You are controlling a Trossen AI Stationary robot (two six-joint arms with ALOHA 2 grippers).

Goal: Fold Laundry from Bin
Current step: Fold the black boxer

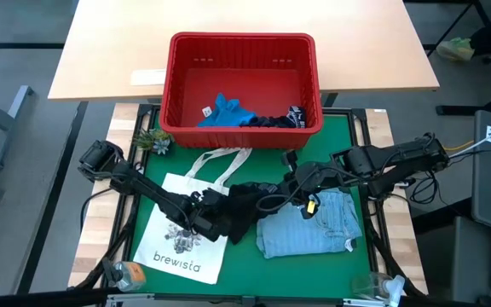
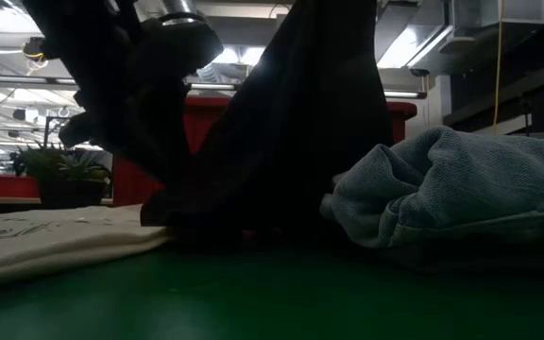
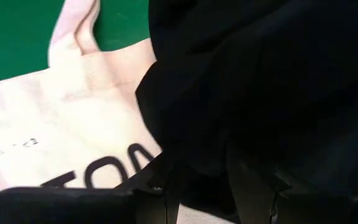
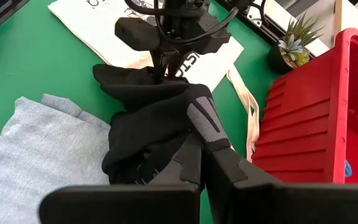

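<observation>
Dark soft garment (image 1: 244,207) lies bunched on the green table (image 1: 254,271) between white tote bag (image 1: 181,243) and folded light denim jeans (image 1: 314,226), stretched left-right, left end effector (image 4: 161,70) and right end effector (image 4: 199,163) each grasping one end.

A dark garment (image 1: 244,207) was held between the tote bag (image 1: 177,247) on its left and the denim jeans (image 1: 314,226) on its right; the bin (image 1: 242,44) was placed behind them, garments (image 1: 226,113) inside.
</observation>
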